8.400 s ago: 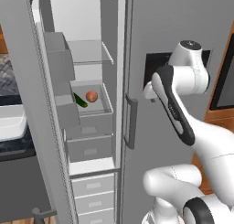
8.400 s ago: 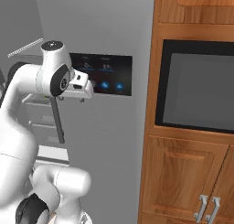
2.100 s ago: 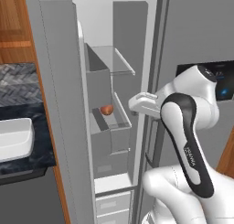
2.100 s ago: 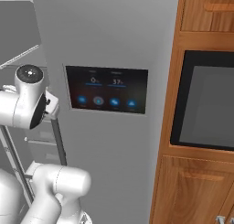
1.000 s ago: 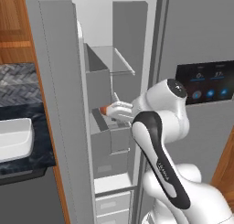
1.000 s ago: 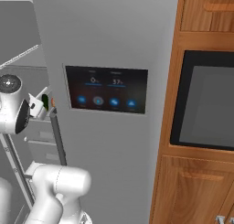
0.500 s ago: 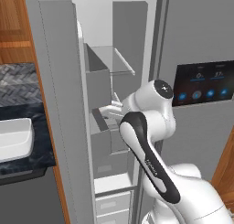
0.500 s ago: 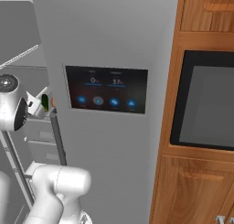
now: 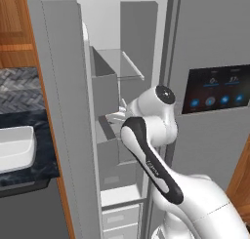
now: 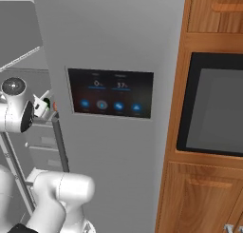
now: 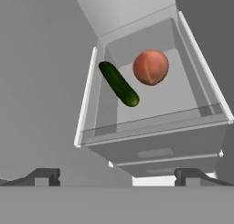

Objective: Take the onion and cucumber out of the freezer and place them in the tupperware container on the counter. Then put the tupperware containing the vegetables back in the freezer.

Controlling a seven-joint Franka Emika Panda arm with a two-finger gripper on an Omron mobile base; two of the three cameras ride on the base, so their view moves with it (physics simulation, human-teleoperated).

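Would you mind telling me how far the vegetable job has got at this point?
Done: the freezer stands open. In hand: the open gripper hangs over the bin, holding nothing. The onion and cucumber lie apart inside the bin. Left: picking up both, putting them in the tupperware, and returning it to the freezer.

The touch panel [image 10: 110,92] shows digits too blurred to read.
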